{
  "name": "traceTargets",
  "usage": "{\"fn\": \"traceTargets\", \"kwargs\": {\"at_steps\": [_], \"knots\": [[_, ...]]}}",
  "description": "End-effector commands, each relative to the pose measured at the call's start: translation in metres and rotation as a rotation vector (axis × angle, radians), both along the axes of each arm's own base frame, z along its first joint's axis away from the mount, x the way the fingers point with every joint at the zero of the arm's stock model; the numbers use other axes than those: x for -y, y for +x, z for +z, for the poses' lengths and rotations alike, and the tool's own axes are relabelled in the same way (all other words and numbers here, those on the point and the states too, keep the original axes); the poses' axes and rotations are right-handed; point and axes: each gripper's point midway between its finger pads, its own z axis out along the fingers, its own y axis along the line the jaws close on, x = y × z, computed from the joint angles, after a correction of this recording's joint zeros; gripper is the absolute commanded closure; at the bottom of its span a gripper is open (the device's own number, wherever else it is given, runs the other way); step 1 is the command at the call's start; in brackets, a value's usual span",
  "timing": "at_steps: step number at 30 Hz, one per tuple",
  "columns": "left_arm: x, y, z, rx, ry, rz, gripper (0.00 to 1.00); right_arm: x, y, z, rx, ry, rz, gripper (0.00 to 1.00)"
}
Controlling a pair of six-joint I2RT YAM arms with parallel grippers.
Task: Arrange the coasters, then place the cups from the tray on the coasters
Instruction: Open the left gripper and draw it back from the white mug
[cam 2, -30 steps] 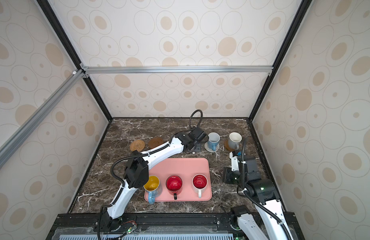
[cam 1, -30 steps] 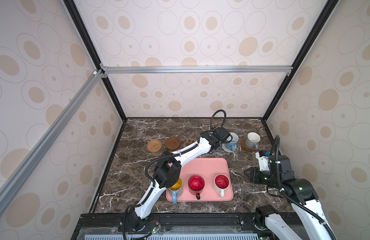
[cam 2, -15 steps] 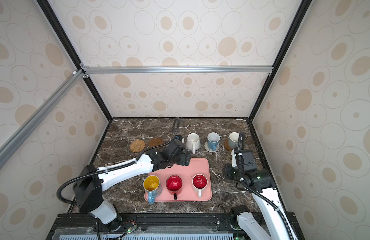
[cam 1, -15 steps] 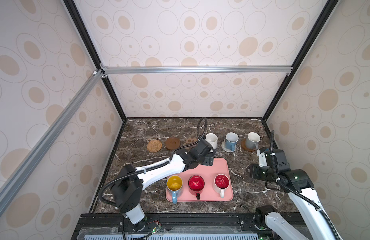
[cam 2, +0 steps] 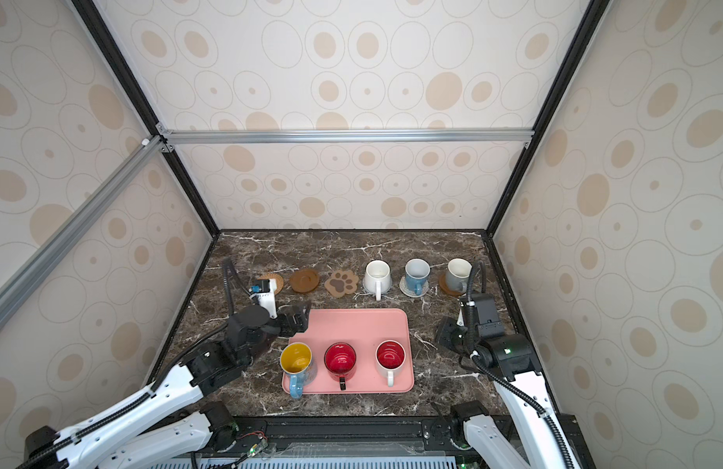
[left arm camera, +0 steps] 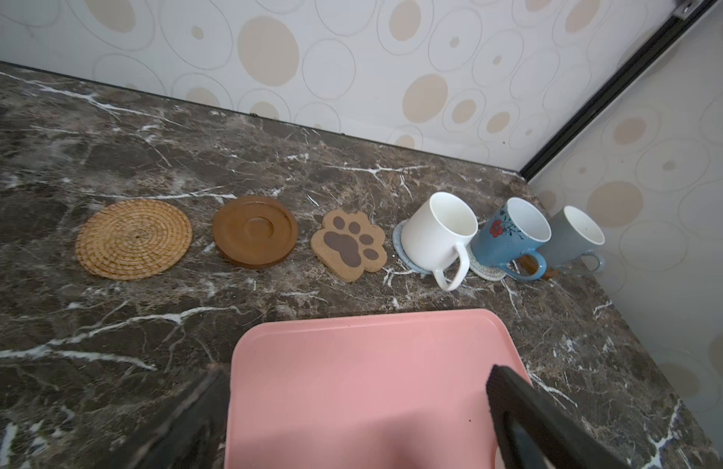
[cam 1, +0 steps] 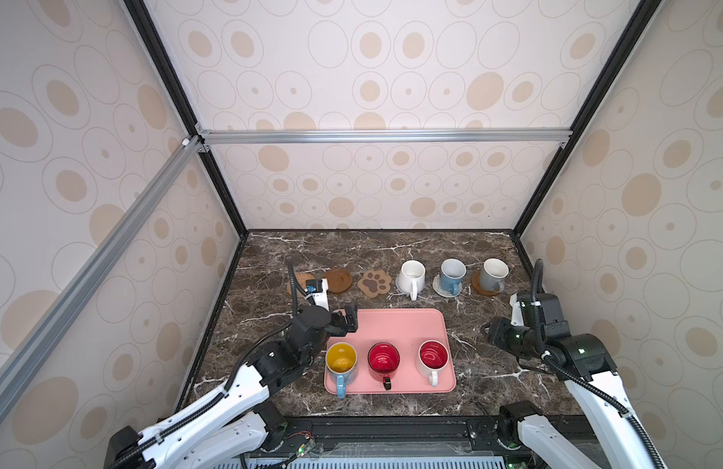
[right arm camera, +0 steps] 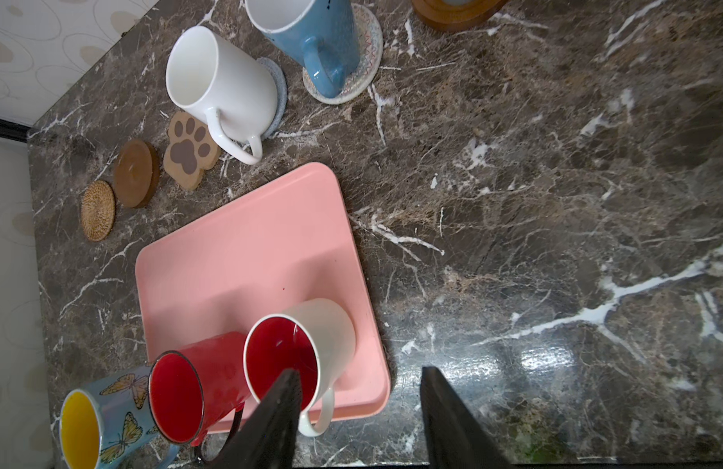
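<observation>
Pink tray (cam 1: 396,325) is still carrying three cups (cam 1: 383,359) at its near edge; over its far-left corner the left end effector (cam 1: 348,318), just withdrawn, is hovering wide open and empty, the right end effector (right arm camera: 359,370) idling open alongside. Beyond, the white cup (cam 1: 411,275) is now resting on the blue-grey coaster (left arm camera: 398,239), leaving three coasters (cam 1: 337,280) waiting.
</observation>
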Motion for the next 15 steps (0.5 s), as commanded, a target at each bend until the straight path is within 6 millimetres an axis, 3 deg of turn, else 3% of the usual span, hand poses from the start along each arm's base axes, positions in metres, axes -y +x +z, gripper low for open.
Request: {"fn": "traceTargets", "kwargs": {"at_steps": [1,7,15], "knots": [[-0.016,-0.002,0.009,0.056,-0.023,0.043,0.0,-0.006,-0.004,-0.003,-0.029,0.027,-0.011,0.48],[-0.031,-0.001,0.005,0.051,-0.007,0.104,0.0,-0.019,-0.006,-0.011,-0.059,-0.005,0.035,0.48],[-0.041,0.008,0.004,0.051,-0.031,0.186,0.0,-0.059,-0.014,-0.025,-0.101,-0.067,0.16,0.47]]}}
